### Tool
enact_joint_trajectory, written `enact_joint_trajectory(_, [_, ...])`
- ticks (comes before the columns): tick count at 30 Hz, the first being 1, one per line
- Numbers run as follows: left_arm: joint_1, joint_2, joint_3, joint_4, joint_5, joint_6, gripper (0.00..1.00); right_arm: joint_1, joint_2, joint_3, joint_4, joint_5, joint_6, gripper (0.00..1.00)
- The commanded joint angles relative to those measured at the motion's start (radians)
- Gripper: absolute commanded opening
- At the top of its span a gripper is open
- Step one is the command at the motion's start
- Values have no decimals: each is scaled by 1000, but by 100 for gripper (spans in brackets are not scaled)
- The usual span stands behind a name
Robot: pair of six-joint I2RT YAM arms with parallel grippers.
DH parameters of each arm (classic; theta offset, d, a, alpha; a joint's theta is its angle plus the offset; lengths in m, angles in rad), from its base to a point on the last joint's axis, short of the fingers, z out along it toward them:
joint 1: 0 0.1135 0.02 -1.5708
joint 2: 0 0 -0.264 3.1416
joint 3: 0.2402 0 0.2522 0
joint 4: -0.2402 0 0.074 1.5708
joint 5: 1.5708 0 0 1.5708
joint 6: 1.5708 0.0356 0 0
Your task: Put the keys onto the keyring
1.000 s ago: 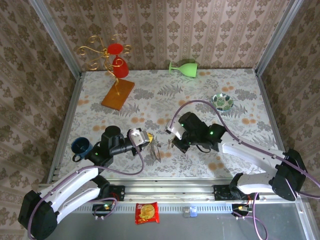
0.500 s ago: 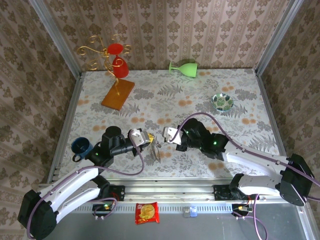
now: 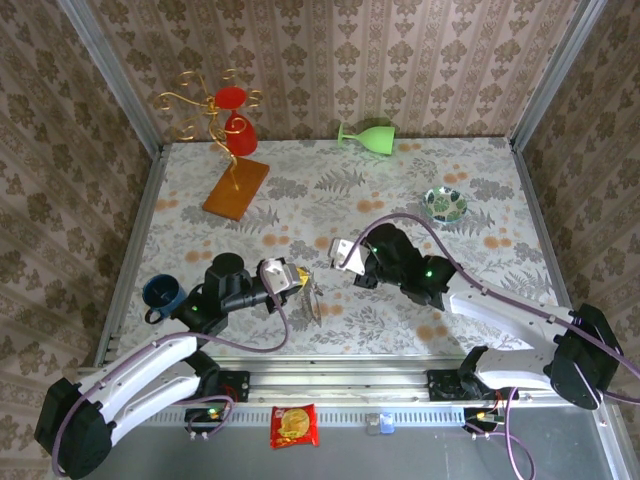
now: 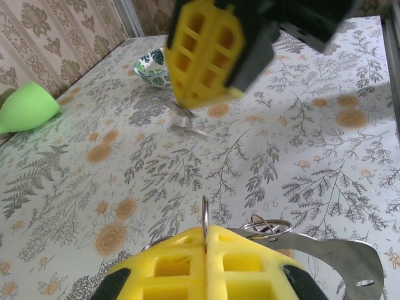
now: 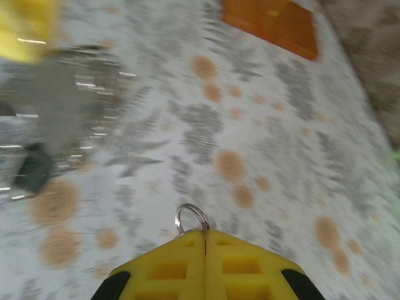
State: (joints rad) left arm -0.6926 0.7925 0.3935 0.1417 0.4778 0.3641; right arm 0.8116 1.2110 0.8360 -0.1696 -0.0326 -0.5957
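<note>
Reaching in over the floral table (image 3: 480, 190) from both sides, nearly meeting at its near middle. Pinching the keyring (image 4: 205, 215) in the left gripper (image 3: 296, 279), pads shut on the thin loop standing upright between them, with a flat metal tag (image 4: 337, 256) and a small split ring (image 4: 265, 225) just beside it, held off the tabletop. Facing it close by but apart, the right gripper (image 3: 342, 258), clamped tight on a small wire ring (image 5: 192, 219).

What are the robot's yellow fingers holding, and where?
Left gripper pinches a thin ring by its rim; right gripper pinches a small loop by its bottom edge.
</note>
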Motion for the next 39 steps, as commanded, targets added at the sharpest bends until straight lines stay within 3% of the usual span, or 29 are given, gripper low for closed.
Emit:
enact_joint_trajectory(1, [-6,8,31,26,-1,22,0,9,-68,-45,37,-290,-13,0])
enact_joint_trajectory(5, [-8,9,34,27,7,18,0,8,-43,2,-37,-366,-54,0])
enact_joint_trajectory(10, [-8,24,42,22,21,25,0,14,-44,-11,33,-437,-107,0])
enact_joint_trajectory(18, [-10,44,46,31,60,27,0,17,-7,20,73,-425,-146,0])
enact_joint_trajectory(31, [-27,30,25,66,56,40,0,26,63,52,148,-398,38,0])
enact_joint_trajectory(39, [-39,10,20,50,28,62,0,30,77,99,83,-211,202,0])
